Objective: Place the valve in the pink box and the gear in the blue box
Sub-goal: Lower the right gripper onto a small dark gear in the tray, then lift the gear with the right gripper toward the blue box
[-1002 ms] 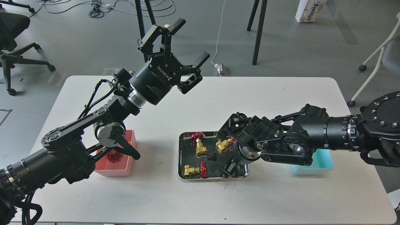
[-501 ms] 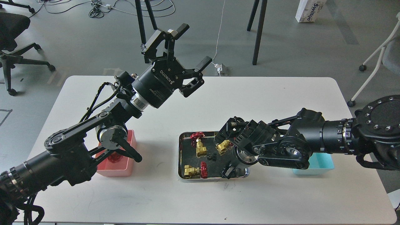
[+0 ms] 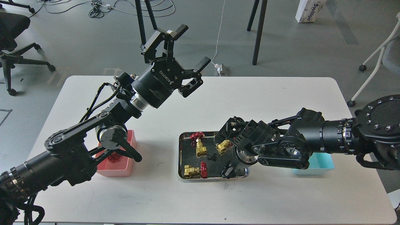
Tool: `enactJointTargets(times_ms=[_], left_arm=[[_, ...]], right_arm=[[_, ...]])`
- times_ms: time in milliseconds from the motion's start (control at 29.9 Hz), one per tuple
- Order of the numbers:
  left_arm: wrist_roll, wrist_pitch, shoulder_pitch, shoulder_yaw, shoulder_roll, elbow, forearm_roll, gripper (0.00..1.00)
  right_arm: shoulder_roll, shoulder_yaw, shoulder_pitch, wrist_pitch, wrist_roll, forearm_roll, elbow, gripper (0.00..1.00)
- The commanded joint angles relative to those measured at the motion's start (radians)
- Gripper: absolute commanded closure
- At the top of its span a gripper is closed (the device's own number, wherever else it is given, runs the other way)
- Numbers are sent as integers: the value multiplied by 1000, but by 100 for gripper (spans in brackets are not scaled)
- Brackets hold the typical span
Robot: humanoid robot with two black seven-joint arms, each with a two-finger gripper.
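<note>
A steel tray [image 3: 180, 156] with a black liner holds three brass valves with red handwheels [image 3: 200, 147], [image 3: 223, 145], [image 3: 194, 171] and a small black gear [image 3: 212, 157]. A fourth valve [image 3: 113, 158] lies in the pink box [image 3: 118, 169] at the left, partly behind my left arm. The blue box [image 3: 319, 165] is at the right, mostly hidden by my right arm. My left gripper [image 3: 191, 46] is open and empty, raised high above the table. My right gripper [image 3: 227, 171] points down into the tray's front right corner; its fingers are dark and cannot be told apart.
The white table [image 3: 281, 93] carries only the tray and the two boxes. Chairs, stand legs and cables are on the floor beyond its far edge.
My right arm has barely moved and its gripper is still in the tray's front right corner. My left gripper has moved slightly right.
</note>
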Motion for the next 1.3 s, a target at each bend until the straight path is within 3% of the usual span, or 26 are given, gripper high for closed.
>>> enactJointTargets(times_ms=[0,568,835,1002,1270], left_arm=[[0,0,0,0,-2,0,0,1],[0,0,2,0,-3,0,0,1],[0,0,3,0,-6,0,0,1],[0,0,3,0,-8,0,0,1],[0,0,3,2,-32,1,1,1]], right_arm=[[0,0,0,0,0,0,0,72],[-5,3,-1,0,0,2,3,90],[-46,32,43,0,3,12,18,91],[-165,96,91,0,6,17,72,92],[-474,300,99,0,9,18,78,92]])
